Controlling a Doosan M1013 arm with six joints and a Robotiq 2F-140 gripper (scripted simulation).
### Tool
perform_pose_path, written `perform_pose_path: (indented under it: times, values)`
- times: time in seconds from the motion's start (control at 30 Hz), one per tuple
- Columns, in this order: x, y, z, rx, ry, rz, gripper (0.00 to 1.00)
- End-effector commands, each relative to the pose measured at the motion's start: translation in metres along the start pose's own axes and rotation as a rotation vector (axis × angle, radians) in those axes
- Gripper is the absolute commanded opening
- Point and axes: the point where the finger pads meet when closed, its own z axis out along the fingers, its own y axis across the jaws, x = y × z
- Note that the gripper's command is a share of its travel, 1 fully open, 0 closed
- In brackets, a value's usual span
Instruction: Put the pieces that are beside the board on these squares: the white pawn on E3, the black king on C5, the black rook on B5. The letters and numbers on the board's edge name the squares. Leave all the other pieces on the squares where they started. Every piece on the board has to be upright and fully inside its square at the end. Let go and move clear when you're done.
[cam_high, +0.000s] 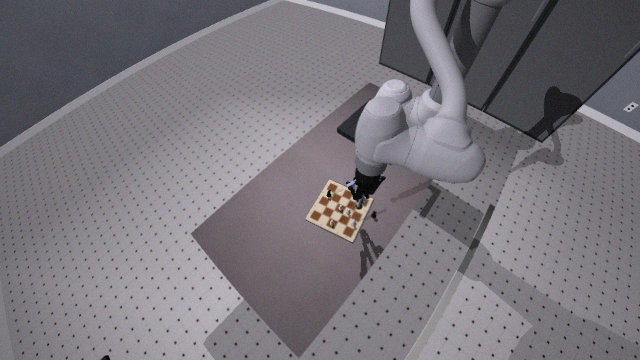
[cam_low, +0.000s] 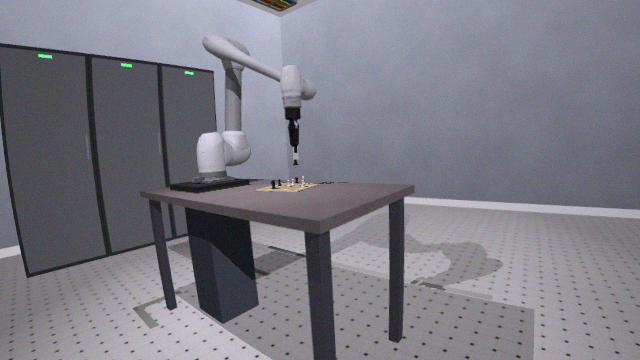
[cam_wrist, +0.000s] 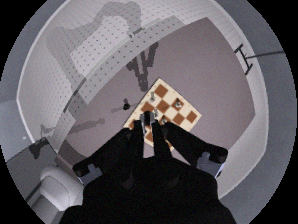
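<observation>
Gripper (cam_high: 359, 203) (cam_low: 295, 159) (cam_wrist: 147, 118): clenching dark piece (cam_low: 295, 163) (cam_wrist: 147, 116), type unclear, hovering above chessboard (cam_high: 327, 216) (cam_low: 265, 189) (cam_wrist: 172, 92).
Another black piece (cam_high: 374, 215) (cam_low: 296, 179) (cam_wrist: 126, 106): standing on table (cam_high: 260, 220) (cam_low: 350, 200) (cam_wrist: 215, 75), just beside board.
White pieces: occupying board squares, exact types indistinct.

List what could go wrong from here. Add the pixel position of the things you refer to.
The end effector (cam_high: 359, 203) (cam_low: 295, 160) (cam_wrist: 147, 118) seems to grip a dark piece (cam_low: 295, 163) (cam_wrist: 147, 120) high over the board (cam_high: 314, 218) (cam_low: 262, 189) (cam_wrist: 197, 114): it might slip and topple others. Standing pieces crowd the squares, so descending fingers could knock one. The other black piece (cam_high: 374, 215) (cam_low: 296, 179) (cam_wrist: 126, 106) stands beside the board and could be left unplaced.
</observation>
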Motion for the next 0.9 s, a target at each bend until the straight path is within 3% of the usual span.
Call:
perform_pose_path:
  times: [0.0, 0.17, 0.6, 0.87]
  values:
    - [0.0, 0.0, 0.006, 0.0, 0.0, 0.0, 0.0]
    - [0.0, 0.0, 0.017, 0.0, 0.0, 0.0, 0.0]
    - [0.0, 0.0, 0.077, 0.0, 0.0, 0.0, 0.0]
    - [0.0, 0.0, 0.089, 0.0, 0.0, 0.0, 0.0]
